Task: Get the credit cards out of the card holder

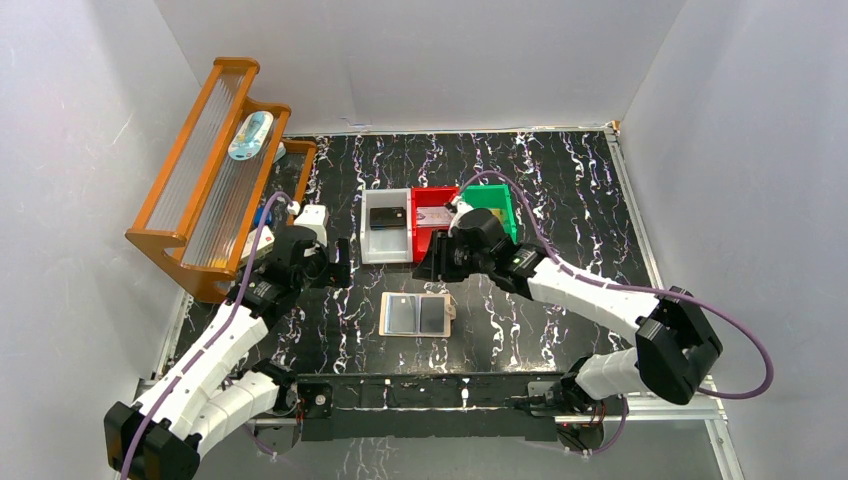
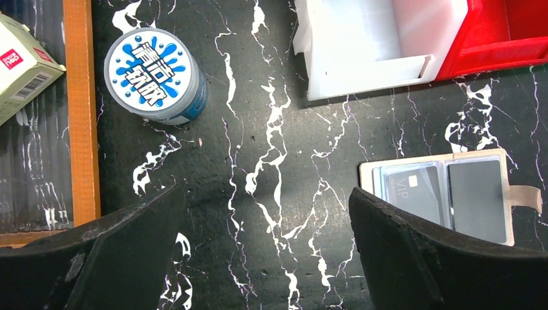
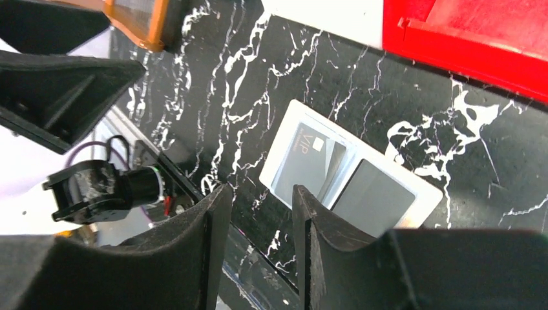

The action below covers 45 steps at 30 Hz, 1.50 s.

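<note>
Now, left gripper [image 2: 265, 216] [image 1: 335, 265]: wide open with nothing in it, over the black table [image 1: 560, 200].
Right gripper [image 3: 260, 194] [image 1: 430, 262]: my fingers are a little way apart, with nothing between them.
Card holder [image 1: 416, 314] [image 2: 446, 194] [image 3: 352, 174]: lies open and flat on the table, just past my right gripper's tips and partly behind one finger of my left gripper.
VIP card [image 2: 413, 194] [image 3: 300, 161]: dark, tucked in one pocket of the card holder.
Grey bin [image 1: 365, 235]: just past my left gripper, with a black card [image 1: 387, 217] inside.
Red bin [image 1: 432, 200]: right by my right gripper, touching the grey bin.
Round tub [image 2: 152, 74]: ahead of my left gripper, off to one side.
</note>
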Available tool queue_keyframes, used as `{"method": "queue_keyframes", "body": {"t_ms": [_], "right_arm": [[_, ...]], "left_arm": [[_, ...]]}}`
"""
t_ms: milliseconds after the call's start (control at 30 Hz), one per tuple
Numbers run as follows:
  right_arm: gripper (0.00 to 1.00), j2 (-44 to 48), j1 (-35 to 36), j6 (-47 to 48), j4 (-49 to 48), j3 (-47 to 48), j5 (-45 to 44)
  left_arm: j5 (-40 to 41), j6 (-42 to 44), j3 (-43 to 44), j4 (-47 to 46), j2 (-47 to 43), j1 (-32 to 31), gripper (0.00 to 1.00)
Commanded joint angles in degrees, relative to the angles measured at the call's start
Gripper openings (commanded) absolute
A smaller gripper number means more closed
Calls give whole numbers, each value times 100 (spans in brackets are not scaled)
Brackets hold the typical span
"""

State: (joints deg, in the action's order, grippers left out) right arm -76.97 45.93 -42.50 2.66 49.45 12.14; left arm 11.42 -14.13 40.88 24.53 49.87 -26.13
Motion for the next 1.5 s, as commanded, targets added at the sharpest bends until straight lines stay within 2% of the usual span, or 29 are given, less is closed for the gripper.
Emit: {"method": "queue_keyframes", "body": {"t_ms": [0, 133, 233, 367, 533, 700, 1000, 1233, 1367, 1467], "right_arm": [[47, 175, 446, 100, 911, 463, -1311], [47, 260, 846, -59, 1228, 410, -1890], [47, 225, 1064, -142, 1290, 335, -1998], [47, -25, 1228, -197, 1376, 421, -2052], [52, -437, 1528, -452, 1832, 677, -2626], [54, -854, 1632, -562, 2210, 954, -2848], [58, -1263, 1743, -777, 2356, 789, -3084], [59, -1810, 1744, -447, 2634, 966, -3498], [55, -1937, 1744, -545, 2361, 750, -3385], [48, -1887, 1744, -696, 2188, 554, -3314]], "left_arm": [[58, -21, 110, 105, -175, 20, 98], [-124, -55, 107, 74, -95, 20, 98], [-128, -54, 124, 104, 10, 20, 98], [-63, -47, 140, 117, 58, 20, 98], [61, -49, 134, 146, -47, 20, 98], [110, -55, 130, 157, -37, 20, 98], [91, -56, 163, 201, 13, 20, 98], [-85, -46, 120, 99, -325, 21, 97], [-554, 19, 59, -71, -526, 13, 94], [-1051, -165, 65, -137, -399, 14, 90]]}}
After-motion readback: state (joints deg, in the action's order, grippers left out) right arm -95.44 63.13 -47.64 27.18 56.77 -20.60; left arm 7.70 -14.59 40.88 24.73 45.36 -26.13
